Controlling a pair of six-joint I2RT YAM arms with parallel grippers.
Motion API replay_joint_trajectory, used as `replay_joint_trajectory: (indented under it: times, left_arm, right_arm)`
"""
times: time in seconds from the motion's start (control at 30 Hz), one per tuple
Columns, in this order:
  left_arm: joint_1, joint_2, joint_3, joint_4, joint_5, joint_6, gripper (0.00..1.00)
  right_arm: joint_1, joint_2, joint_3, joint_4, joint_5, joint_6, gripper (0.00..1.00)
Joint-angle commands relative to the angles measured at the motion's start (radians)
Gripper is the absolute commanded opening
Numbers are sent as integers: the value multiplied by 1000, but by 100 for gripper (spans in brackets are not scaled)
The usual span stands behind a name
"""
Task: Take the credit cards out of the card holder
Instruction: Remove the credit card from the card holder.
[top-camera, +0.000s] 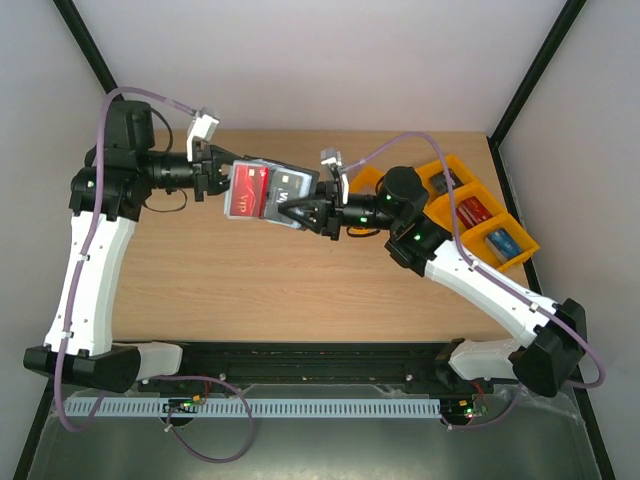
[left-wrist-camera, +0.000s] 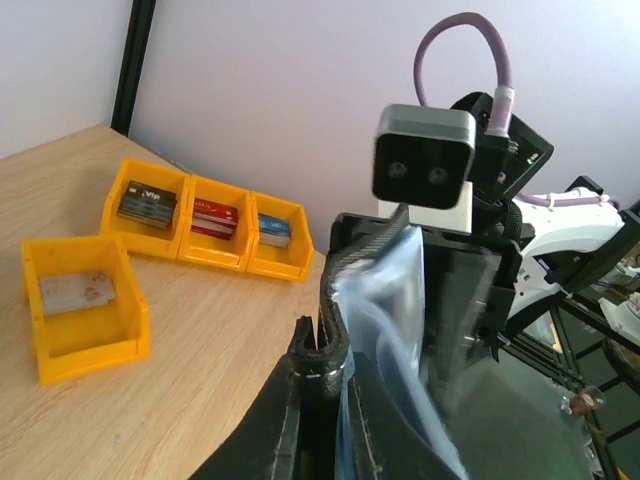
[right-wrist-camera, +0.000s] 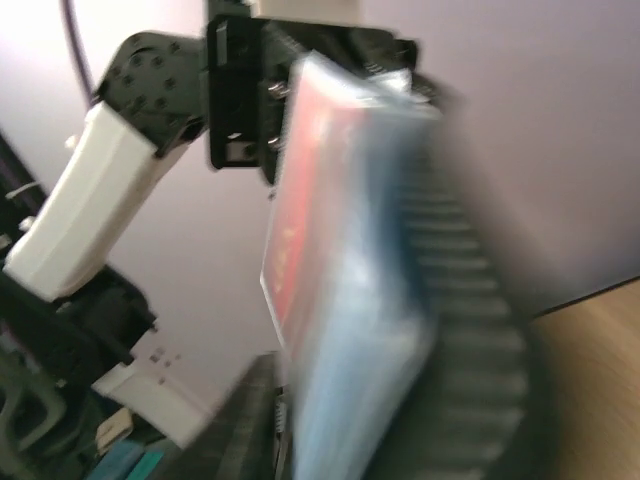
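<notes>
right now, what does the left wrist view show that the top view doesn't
Only the left wrist view: the pale card in the separate orange tray, and the lens face of the right wrist camera. Only the top view: the red card in the wallet, with the left gripper and right gripper at its two ends. Both: the wallet and the row of three orange trays holding cards.
</notes>
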Motion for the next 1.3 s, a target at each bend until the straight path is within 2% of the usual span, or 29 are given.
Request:
replay_joint_trajectory:
  times: [0.0, 0.07, 0.1, 0.17, 0.2, 0.23, 0.3, 0.37, 0.43, 0.53, 0.63, 0.7, 0.8, 0.87, 0.97, 1.03, 1.17, 1.2, 1.27]
  left_arm:
    - [3, -23, -35, 28, 26, -10, 2]
    - [7, -26, -50, 33, 13, -11, 5]
    - [17, -27, -55, 32, 1, -8, 19]
    - [50, -29, -56, 4, -17, 39, 56]
    - [72, -27, -52, -17, -25, 76, 69]
    - [98, -26, -50, -36, -31, 116, 77]
    - [155, -22, -58, -62, -42, 176, 87]
    - [210, -17, -83, -87, -24, 229, 93]
    - [221, -26, -120, -89, -22, 263, 98]
    - [141, -50, -182, -16, -88, 227, 99]
    - [46, -47, -219, 27, -143, 199, 99]
    - [40, -39, -228, 57, -124, 172, 99]
    - [49, -33, -226, 43, -72, 199, 99]
    - [50, -34, -220, -38, 11, 287, 99]
    - [50, -34, -174, -298, 104, 586, 99]
    - [50, -42, -148, -374, 97, 681, 99]
    - [50, -39, -149, -363, 106, 650, 98]
    - [49, -38, -153, -362, 123, 649, 96]
    - [46, -36, -156, -361, 159, 651, 83]
  right_arm:
    - [7, 34, 49, 38, 153, 101, 3]
    - [5, 40, 74, -24, 185, 96, 2]
    - [1, 39, 84, -62, 203, 79, 2]
    - [-13, 26, 98, -140, 243, 51, 2]
    - [-24, 17, 100, -174, 261, 43, 2]
    - [-38, 8, 104, -210, 276, 37, 2]
    - [-61, -7, 124, -303, 329, 11, 2]
    - [-65, -6, 171, -424, 404, -45, 2]
    - [-63, 7, 220, -534, 481, -79, 2]
    - [-64, 33, 269, -608, 497, -107, 2]
    - [-61, 41, 258, -550, 298, -130, 2]
    - [-60, 33, 238, -499, 153, -151, 2]
    - [-60, 20, 229, -520, 21, -233, 2]
    - [-61, 1, 202, -480, -83, -241, 2]
    - [-61, -15, 184, -441, -275, -243, 2]
    - [-60, -27, 186, -465, -286, -273, 2]
    - [-61, -44, 179, -472, -286, -293, 2]
    - [-60, -45, 180, -470, -284, -291, 2]
    - [-60, -46, 182, -474, -256, -290, 2]
